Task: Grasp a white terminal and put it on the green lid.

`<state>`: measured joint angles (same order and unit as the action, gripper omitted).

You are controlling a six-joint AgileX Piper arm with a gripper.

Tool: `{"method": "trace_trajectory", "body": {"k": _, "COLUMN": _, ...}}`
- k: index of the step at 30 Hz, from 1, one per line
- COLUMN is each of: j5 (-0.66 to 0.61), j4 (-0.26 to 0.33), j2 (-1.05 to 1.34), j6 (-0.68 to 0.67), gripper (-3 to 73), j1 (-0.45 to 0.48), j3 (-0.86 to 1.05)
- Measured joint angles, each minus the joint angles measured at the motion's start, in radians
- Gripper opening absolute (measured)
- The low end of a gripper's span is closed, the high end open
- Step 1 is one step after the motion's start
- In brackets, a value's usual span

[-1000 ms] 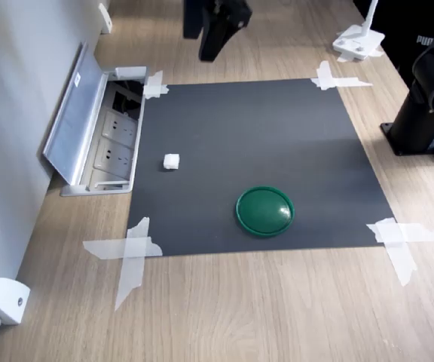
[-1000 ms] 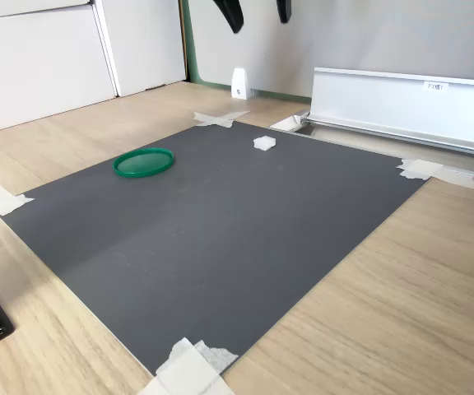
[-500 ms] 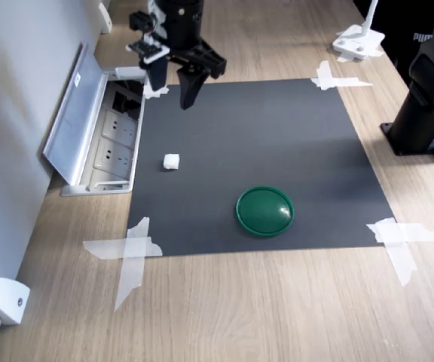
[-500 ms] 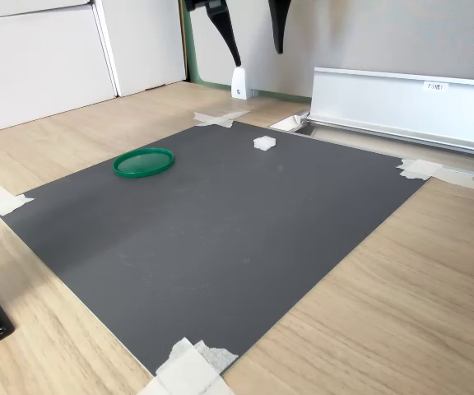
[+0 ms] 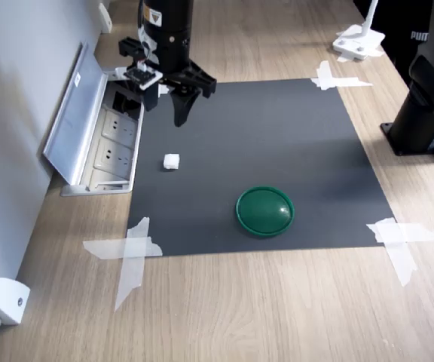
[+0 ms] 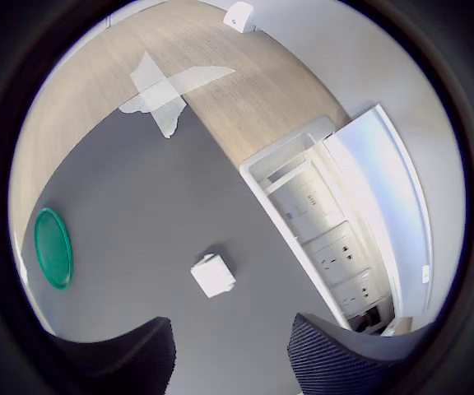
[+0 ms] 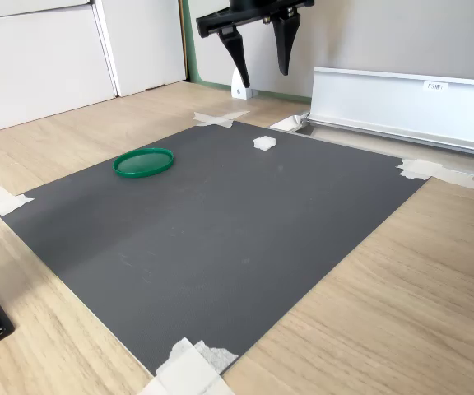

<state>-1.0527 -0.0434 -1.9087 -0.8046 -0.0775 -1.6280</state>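
Pincer (image 5: 166, 113) lower now, jaws apart, above white terminal (image 5: 171, 161); terminal squarish, flat.

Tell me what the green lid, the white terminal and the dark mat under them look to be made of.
Green lid: likely glossy plastic; it shows light reflections and a moulded raised rim. White terminal: probably matte plastic, an evenly white blocky piece, too small to be sure. Dark mat: thin matte sheet, maybe paper or rubber; it lies flat, taped at the corners.

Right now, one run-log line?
phase: approach | gripper: open, above mat | white terminal: on mat, ungrasped | green lid: empty
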Motion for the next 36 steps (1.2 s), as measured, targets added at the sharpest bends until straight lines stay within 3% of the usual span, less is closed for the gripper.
{"method": "trace_trajectory", "body": {"k": 11, "j5": 0.093, "j4": 0.006, "j2": -0.068, "j6": 0.188, "gripper": 58.6, "j1": -0.002, "j3": 0.056}}
{"method": "trace_trajectory", "body": {"k": 18, "j5": 0.099, "j4": 0.03, "j2": -0.082, "j6": 0.277, "gripper": 58.6, "j1": -0.011, "j3": 0.056}}
{"method": "trace_trajectory", "body": {"k": 27, "j5": 0.099, "j4": 0.017, "j2": -0.093, "j6": 0.484, "gripper": 58.4, "j1": -0.011, "j3": 0.056}}
{"method": "trace_trajectory", "body": {"k": 36, "j5": 0.097, "j4": 0.03, "j2": -0.094, "j6": 0.595, "gripper": 58.4, "j1": -0.011, "j3": 0.056}}
